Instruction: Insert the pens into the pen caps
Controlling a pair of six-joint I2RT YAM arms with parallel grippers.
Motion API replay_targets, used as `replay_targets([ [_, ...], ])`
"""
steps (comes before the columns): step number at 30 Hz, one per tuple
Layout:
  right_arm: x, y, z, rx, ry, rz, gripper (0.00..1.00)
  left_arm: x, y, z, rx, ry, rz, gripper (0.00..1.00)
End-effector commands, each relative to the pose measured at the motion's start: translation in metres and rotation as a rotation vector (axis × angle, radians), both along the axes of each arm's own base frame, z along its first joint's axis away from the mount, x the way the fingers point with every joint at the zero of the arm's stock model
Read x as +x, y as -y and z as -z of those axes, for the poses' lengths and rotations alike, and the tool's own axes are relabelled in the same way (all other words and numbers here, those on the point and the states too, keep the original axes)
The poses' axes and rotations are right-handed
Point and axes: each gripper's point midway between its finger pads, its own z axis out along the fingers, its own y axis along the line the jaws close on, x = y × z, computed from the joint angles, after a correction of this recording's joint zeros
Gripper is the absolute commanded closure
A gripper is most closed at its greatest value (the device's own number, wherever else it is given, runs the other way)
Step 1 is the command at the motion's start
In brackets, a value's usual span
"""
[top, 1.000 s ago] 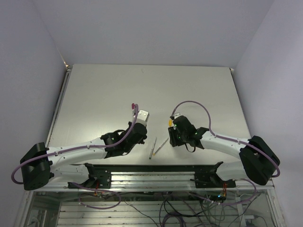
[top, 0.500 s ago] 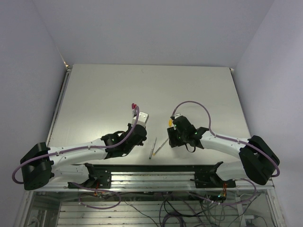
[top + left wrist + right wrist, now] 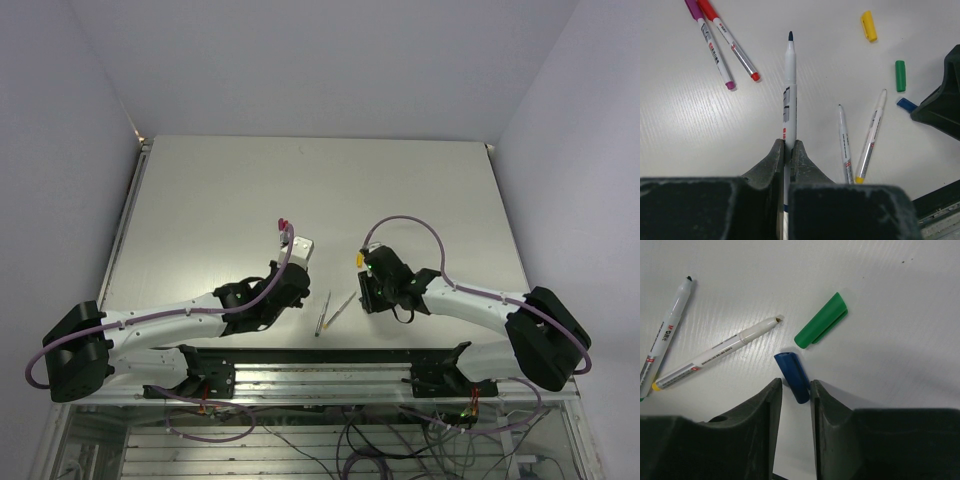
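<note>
My left gripper [image 3: 788,145] is shut on a grey-white pen [image 3: 789,85] whose dark blue tip points away, above the table. Two uncapped pens [image 3: 844,142] [image 3: 871,134] lie to its right, also seen as pens [image 3: 344,306] [image 3: 324,312] from above. A purple-capped pen [image 3: 710,45] and a red-capped pen [image 3: 730,42] lie at the far left. A yellow cap [image 3: 868,26] [image 3: 360,258] and a green cap [image 3: 821,321] lie loose. My right gripper [image 3: 796,387] is open, its jaws straddling the blue cap [image 3: 794,376], which lies on the table touching the right finger.
The yellow-ended pen [image 3: 715,354] and another pen [image 3: 667,330] lie just left of my right gripper. The table's near edge [image 3: 940,220] runs close behind the left gripper. The right wrist's black body [image 3: 940,105] stands beside the blue cap [image 3: 906,104].
The right wrist has shifted slightly to the right over the caps. The left arm has barely moved and still holds its pen.
</note>
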Motion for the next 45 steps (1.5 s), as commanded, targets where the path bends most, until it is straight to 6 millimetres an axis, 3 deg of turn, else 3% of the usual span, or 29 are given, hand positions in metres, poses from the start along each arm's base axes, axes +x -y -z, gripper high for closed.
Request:
replay_targets([
  [1,-0.001,-0.003,-0.004,-0.015,-0.013,0.017,0.80,0.004,-0.005,-0.009,-0.020,0.027,-0.030,0.93],
  [4,-0.001,-0.002,-0.003,-0.028,-0.014,0.023,0.81,0.004,-0.006,-0.008,-0.018,0.027,-0.030,0.93],
  [9,0.003,0.001,0.001,-0.071,0.001,0.038,0.63,0.004,-0.004,-0.008,-0.017,0.027,-0.026,0.93],
  [13,0.005,0.002,0.005,-0.100,0.000,0.036,0.61,0.005,-0.003,-0.008,-0.020,0.025,-0.026,0.93],
  [17,0.003,0.000,0.009,-0.119,-0.014,0.025,0.70,0.005,-0.003,-0.008,-0.022,0.026,-0.027,0.93],
  [23,-0.008,0.000,0.013,-0.163,-0.058,0.011,1.00,0.005,-0.002,-0.010,-0.024,0.031,-0.024,0.93],
  [27,-0.011,0.000,0.009,-0.189,-0.069,0.015,1.00,0.006,-0.004,-0.014,-0.020,0.039,-0.026,0.93],
  [30,0.004,-0.009,-0.014,-0.160,0.001,0.022,1.00,0.008,-0.005,-0.019,-0.025,0.054,-0.037,0.93],
  [38,0.060,-0.031,-0.113,0.005,0.330,0.104,1.00,0.012,0.000,-0.036,-0.087,0.096,-0.038,0.93],
  [45,0.101,-0.036,-0.172,0.180,0.614,0.212,1.00,0.021,0.011,-0.060,-0.177,0.178,-0.032,0.93],
])
